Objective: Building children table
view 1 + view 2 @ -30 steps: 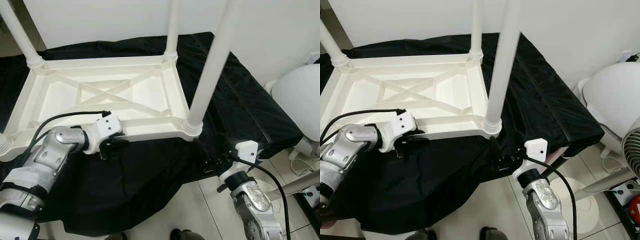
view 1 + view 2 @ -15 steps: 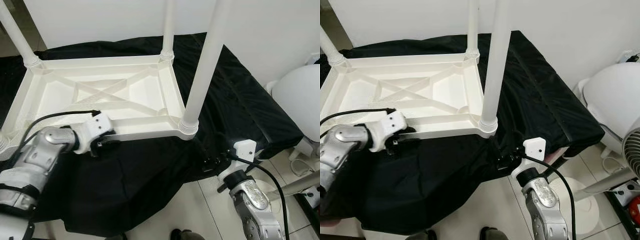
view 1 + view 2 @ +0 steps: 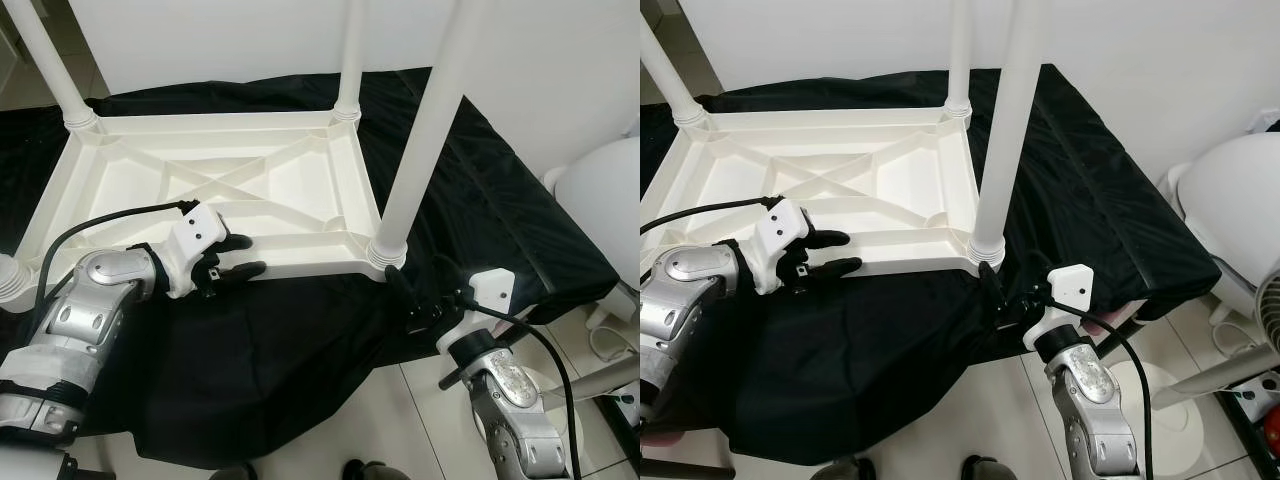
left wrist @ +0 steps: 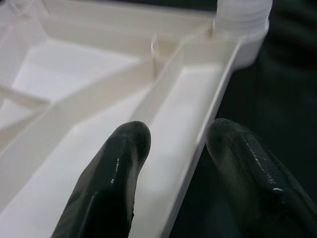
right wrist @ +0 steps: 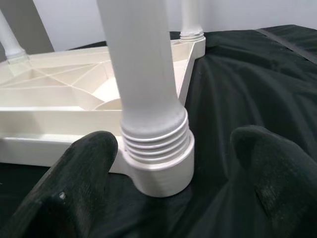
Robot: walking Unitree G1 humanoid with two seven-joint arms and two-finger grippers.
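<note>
A white plastic children's table (image 3: pixel 230 185) lies upside down on a black cloth (image 3: pixel 300 340). The near rim of the table runs just short of the cloth's front edge, where the fabric drops to a tiled floor (image 3: pixel 400 420). On the robot's right the cloth stretches well past the table before it ends near a white rounded object (image 3: pixel 600 200).

Four white legs stand up from the corners: the near right leg (image 3: pixel 425 130), the far right leg (image 3: pixel 350 60), the far left leg (image 3: pixel 50 65), and the near left one, of which only the base (image 3: pixel 8 280) can be seen.

The left gripper (image 3: pixel 238 256) sits at the near rim with its two black fingers (image 4: pixel 116 173) spread apart, one inside the rim and one outside, holding nothing. The right gripper (image 3: pixel 408 305) is just below the near right leg's threaded base (image 5: pixel 156 144), fingers wide on either side of it, not touching.
</note>
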